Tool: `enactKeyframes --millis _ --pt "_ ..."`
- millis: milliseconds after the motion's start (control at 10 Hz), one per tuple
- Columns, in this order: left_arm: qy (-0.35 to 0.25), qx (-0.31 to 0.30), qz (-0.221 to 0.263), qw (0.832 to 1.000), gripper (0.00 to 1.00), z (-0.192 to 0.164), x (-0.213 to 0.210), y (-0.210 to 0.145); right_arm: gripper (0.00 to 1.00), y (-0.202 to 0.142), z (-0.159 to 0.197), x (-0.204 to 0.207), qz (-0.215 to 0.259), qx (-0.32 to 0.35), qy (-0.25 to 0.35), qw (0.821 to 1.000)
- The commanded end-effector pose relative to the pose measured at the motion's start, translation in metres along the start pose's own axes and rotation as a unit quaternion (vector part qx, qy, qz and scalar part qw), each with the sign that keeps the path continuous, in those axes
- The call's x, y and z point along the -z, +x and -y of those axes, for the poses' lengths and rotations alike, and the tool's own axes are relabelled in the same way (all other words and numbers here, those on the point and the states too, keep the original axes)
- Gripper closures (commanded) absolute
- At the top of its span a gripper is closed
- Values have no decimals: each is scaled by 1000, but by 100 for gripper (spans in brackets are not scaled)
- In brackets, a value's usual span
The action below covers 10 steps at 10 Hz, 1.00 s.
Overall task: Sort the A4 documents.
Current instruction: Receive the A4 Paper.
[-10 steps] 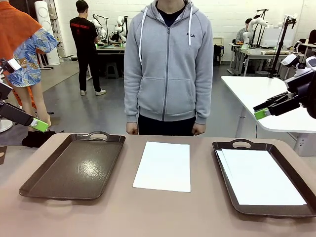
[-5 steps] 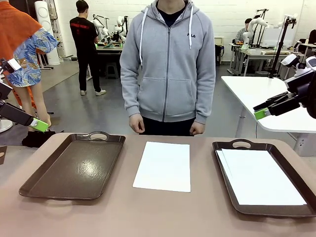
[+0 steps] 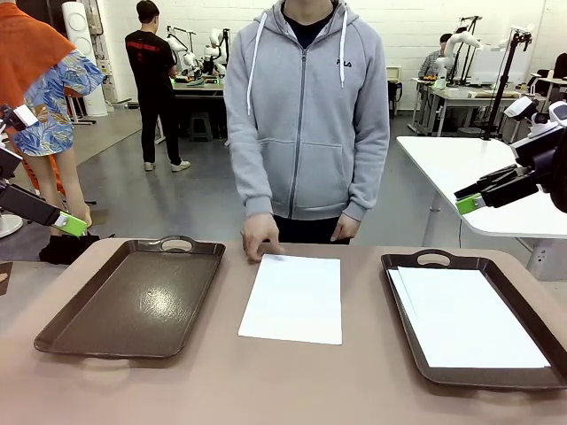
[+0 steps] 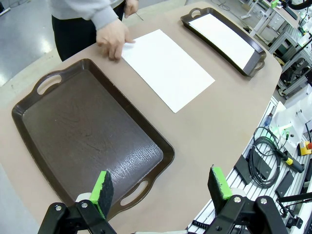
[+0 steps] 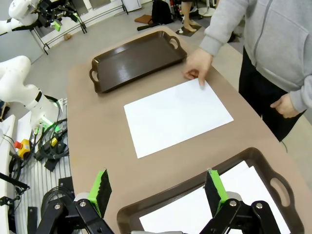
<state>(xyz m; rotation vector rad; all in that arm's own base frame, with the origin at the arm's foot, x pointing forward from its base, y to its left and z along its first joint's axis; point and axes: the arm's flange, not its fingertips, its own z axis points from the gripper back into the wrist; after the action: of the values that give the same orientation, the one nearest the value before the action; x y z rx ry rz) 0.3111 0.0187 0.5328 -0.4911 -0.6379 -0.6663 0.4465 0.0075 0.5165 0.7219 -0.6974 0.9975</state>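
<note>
One white A4 document (image 3: 292,297) lies flat on the brown table between two dark brown trays. A person's hand (image 3: 260,240) rests on its far left corner, also seen in the left wrist view (image 4: 113,36) and the right wrist view (image 5: 197,63). The left tray (image 3: 133,297) is bare. The right tray (image 3: 403,266) holds a stack of white sheets (image 3: 469,319). My left gripper (image 3: 66,223) hangs open above the table's left edge, fingers wide apart (image 4: 161,185). My right gripper (image 3: 465,197) hovers open high at the right, above the right tray's near end (image 5: 157,187).
The person stands at the far edge, the other hand (image 3: 345,228) held by the hip. A white table (image 3: 469,168) stands behind at the right. Cables and gear (image 4: 268,156) lie off the table's near side. Bare tabletop (image 3: 266,381) runs along the front.
The person's hand has come down from the waist onto the far left corner of the middle sheet. Neither arm has moved.
</note>
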Motion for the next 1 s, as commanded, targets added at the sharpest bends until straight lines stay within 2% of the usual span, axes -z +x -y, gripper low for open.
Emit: enactKeyframes --millis 0,900 --pt "-8 5 5 1000 0 -2 0 -1 0 1 1 0 -1 -1 -5 1000" --pt "-8 5 5 1000 0 -2 0 -1 0 1 1 0 -1 -1 -5 1000"
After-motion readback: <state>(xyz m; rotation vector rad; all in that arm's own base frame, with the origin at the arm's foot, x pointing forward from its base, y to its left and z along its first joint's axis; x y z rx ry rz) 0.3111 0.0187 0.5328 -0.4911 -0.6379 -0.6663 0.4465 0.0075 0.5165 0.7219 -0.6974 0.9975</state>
